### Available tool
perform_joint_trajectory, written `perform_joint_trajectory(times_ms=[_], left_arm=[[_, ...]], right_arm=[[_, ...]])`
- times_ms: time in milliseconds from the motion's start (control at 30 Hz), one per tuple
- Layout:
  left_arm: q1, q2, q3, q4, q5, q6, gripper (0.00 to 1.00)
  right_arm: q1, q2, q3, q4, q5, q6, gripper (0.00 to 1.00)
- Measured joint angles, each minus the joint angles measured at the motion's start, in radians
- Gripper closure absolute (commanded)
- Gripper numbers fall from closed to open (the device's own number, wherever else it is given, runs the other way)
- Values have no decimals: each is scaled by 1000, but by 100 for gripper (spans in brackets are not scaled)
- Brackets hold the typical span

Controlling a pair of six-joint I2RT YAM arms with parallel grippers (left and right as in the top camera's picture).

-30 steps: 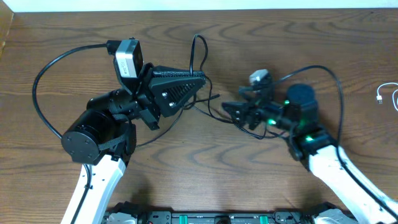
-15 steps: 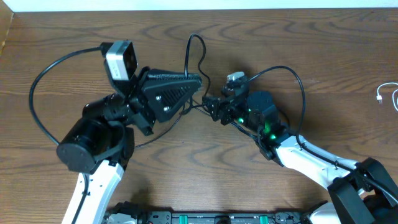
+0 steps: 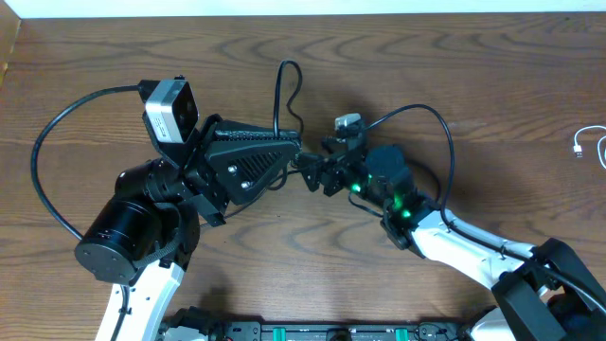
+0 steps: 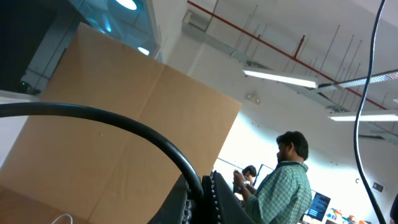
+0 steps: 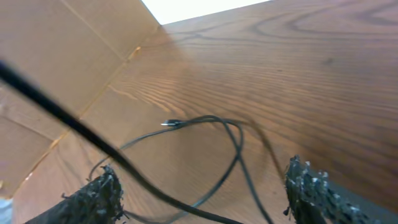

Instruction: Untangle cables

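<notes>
Your left gripper (image 3: 297,157) has its ribbed fingers (image 4: 214,198) pressed together on the thin black cable (image 3: 286,63), which loops up mid-worktop toward the far edge. Your right gripper (image 5: 202,199) hangs spread wide over the wood-grain table (image 3: 454,57). The white cable (image 3: 592,144) curls by the right edge.

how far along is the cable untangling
Done: only the white cable lies apart, at far right. In hand: left claw looks shut on a black cable; right claw open over black loops. Left: those loops cross and need separating.
</notes>
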Motion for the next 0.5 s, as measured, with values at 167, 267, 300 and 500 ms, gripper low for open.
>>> perform_joint_trajectory(times_ms=[167,267,300,500], left_arm=[[0,0,0,0,0,0,92],[0,0,0,0,0,0,92],[0,0,0,0,0,-2,93],[0,0,0,0,0,-5,92]], right_arm=[[31,0,0,21,6,5,6],[61,1,0,39,32,4,12],[69,2,0,53,46,2,14],[105,51,26,139,114,11,34]])
